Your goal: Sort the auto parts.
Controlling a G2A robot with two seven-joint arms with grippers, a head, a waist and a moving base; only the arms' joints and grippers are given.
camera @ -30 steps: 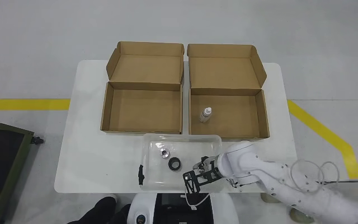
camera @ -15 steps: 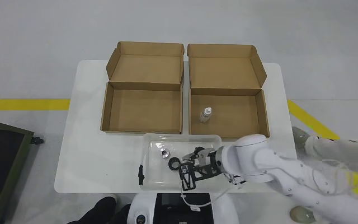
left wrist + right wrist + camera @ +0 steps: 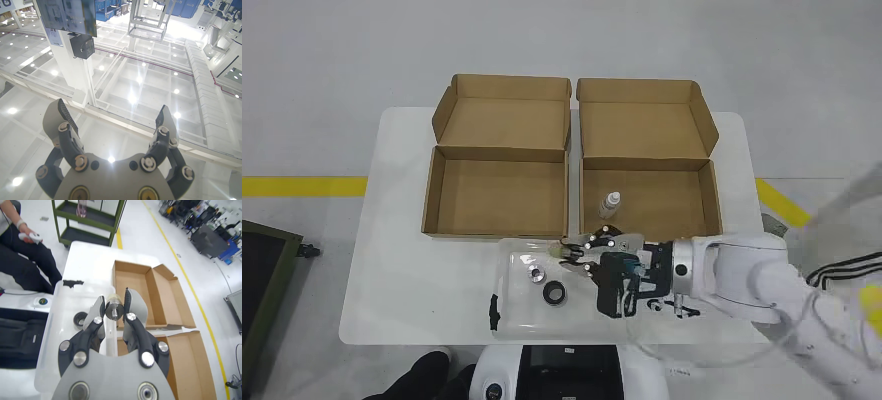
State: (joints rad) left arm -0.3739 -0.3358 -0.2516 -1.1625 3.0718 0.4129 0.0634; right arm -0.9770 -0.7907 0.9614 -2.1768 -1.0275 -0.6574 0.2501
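**Right end effector pinches a metal cylinder over the tray's far rim**

The left end effector (image 3: 112, 106) points up at the ceiling. Its fingers are spread wide with nothing between them.

A clear tray (image 3: 532, 318) sits at the near edge of the white tabletop (image 3: 402, 250). A black scrap (image 3: 493, 310) lies at the tray's left edge. Inside the tray a dark ring (image 3: 555, 293) lies flat. A small silver part (image 3: 535, 272) sits near it, a little farther out and to the left.

The right end effector (image 3: 114, 302) hangs over the far side of the tray, close to its rim. Its two fingers are closed on the sides of a short metal cylinder (image 3: 114, 311) and hold it above the tray. A threaded stud sticks out of the cylinder's end toward the wrist, and a pale cap shows at the other end.

Just beyond the tray, two open cardboard boxes stand side by side with their lids folded back, the left box (image 3: 495, 195) and the right box (image 3: 672, 205). A small bottle-shaped part (image 3: 609, 205) rests inside the right box, near its left wall.
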